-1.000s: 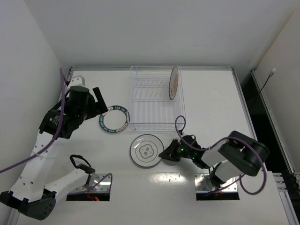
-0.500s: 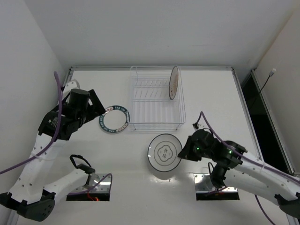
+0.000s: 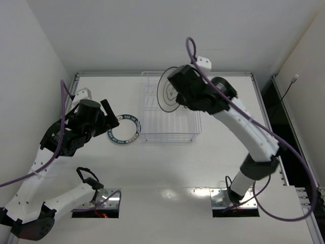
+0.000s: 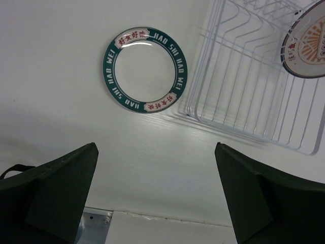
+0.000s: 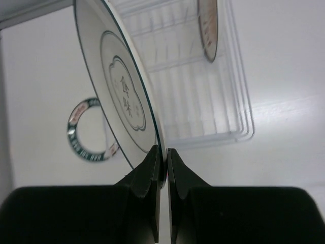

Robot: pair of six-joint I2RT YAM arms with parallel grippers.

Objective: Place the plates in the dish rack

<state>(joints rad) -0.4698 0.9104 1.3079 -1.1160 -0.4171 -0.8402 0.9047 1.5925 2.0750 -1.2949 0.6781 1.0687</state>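
Rack point(image 4: 238, 86) slots free L of sunburst plate point(image 4: 307, 43), teal plate point(image 4: 144, 69) flat by rack's L wall

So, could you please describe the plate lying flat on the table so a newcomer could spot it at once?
Find the clear dish rack at the far middle of the table. Left of its near corner a plate lies flat. It alone has a dark teal lettered rim.

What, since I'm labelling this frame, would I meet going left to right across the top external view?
left gripper → teal-rimmed plate → white plate, pinched on edge by the right gripper. The dish rack overlaps the white plate, so it is left out.
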